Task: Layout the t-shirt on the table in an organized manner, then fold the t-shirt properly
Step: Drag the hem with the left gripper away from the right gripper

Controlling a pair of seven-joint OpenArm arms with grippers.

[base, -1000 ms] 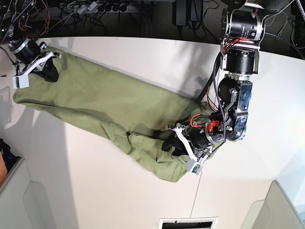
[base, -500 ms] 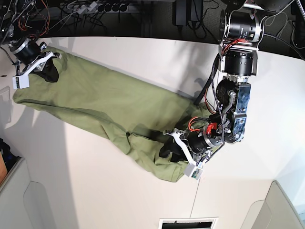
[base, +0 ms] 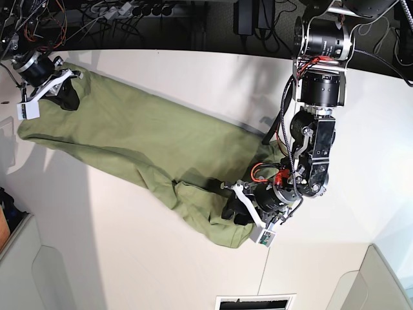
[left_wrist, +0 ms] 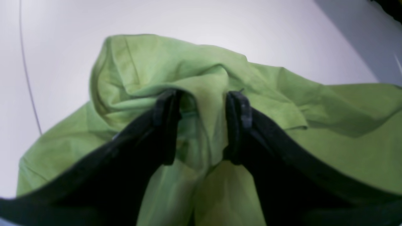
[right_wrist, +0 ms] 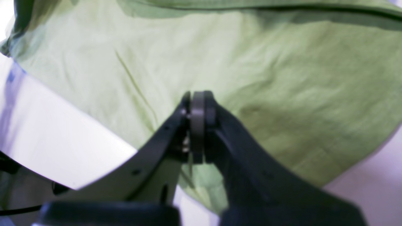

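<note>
The olive-green t-shirt (base: 148, 142) lies stretched in a rumpled band across the white table (base: 129, 258), from far left to near right. My right gripper (base: 68, 98) sits at its far-left corner. In the right wrist view that gripper (right_wrist: 197, 103) is shut, and creases in the t-shirt (right_wrist: 282, 78) run to its tips. My left gripper (base: 233, 208) rests on the bunched near-right end. In the left wrist view the left gripper (left_wrist: 201, 125) stands open. A raised fold of the t-shirt (left_wrist: 282, 103) stands between its black fingers (left_wrist: 166, 125).
A thin dark seam (left_wrist: 28, 81) crosses the table beside the shirt's end. Cables and a power strip (base: 129, 10) lie behind the table's back edge. Light grey panels (base: 19, 265) flank the near corners, and a slotted vent (base: 255, 302) sits at the front edge.
My left gripper has slid left and slightly toward the front over the shirt's bunched end, jaws equally wide. The right gripper and far corner have stayed put.
</note>
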